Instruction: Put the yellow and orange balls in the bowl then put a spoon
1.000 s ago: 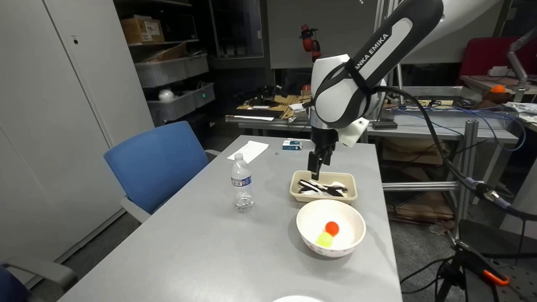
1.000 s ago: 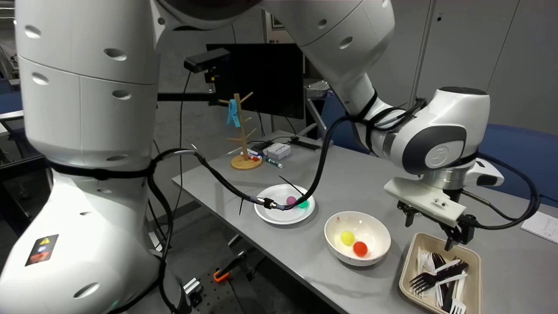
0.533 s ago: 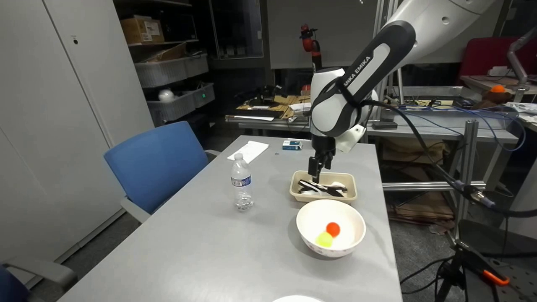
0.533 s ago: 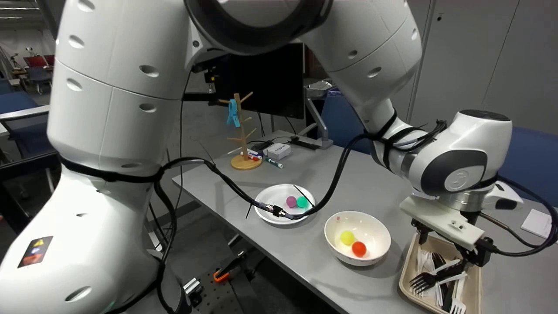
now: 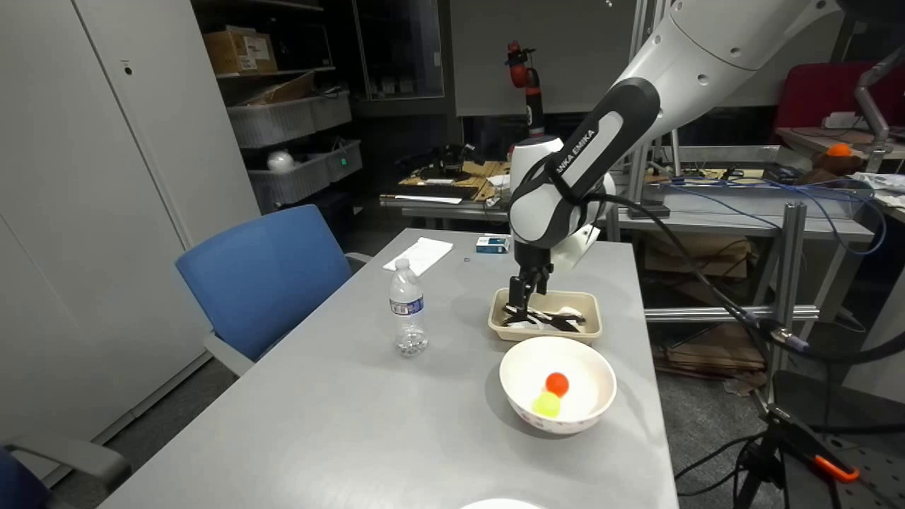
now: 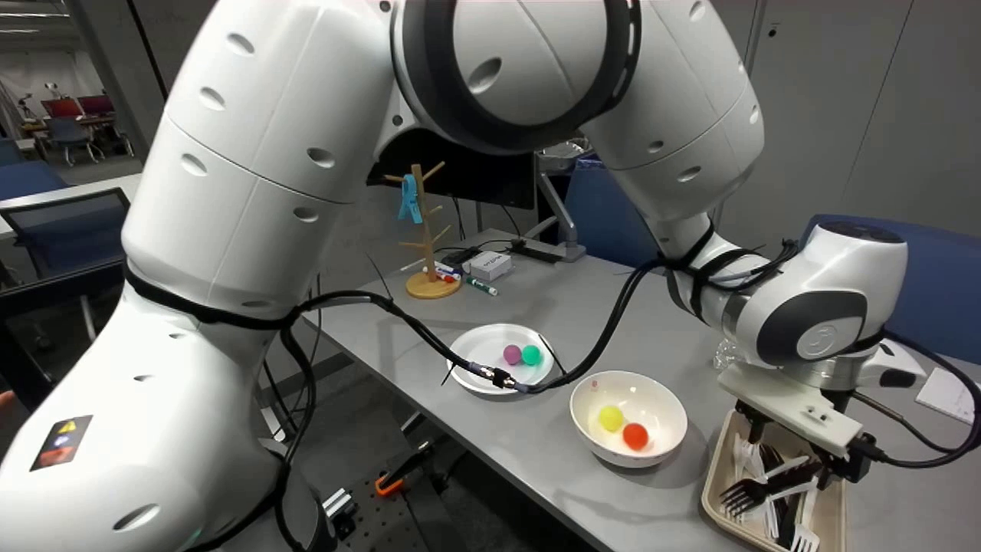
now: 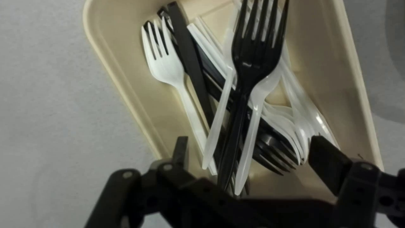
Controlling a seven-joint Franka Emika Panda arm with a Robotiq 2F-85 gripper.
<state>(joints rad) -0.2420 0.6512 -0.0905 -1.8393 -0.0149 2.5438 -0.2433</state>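
Note:
The yellow ball (image 5: 546, 404) and the orange-red ball (image 5: 557, 384) lie side by side inside the white bowl (image 5: 522, 371). Both exterior views show this, with the yellow ball (image 6: 611, 418) and orange-red ball (image 6: 635, 436) in the bowl (image 6: 665, 410). My gripper (image 7: 249, 142) is open over the beige tray (image 7: 356, 72) of plastic cutlery. Its fingers stand wide apart on both sides of several handles, holding nothing. Nested white pieces (image 7: 283, 125) with curved bowl shapes, apparently spoons, lie near the right fingertip. A black fork (image 7: 254, 60) lies on top. Fingertips reach tray height in an exterior view (image 5: 530, 300).
A water bottle (image 5: 408, 311) stands beside the tray. A white plate (image 6: 490, 383) with a purple and a green ball lies beyond the bowl. A wooden stand (image 6: 429, 284), markers and a small box (image 6: 489, 265) are farther off. A paper (image 5: 422, 254) lies at the table's end.
My gripper has moved down into the tray's area, fingers still apart. The orange-red ball has shifted very slightly inside the bowl. The tray and bowl have not moved.

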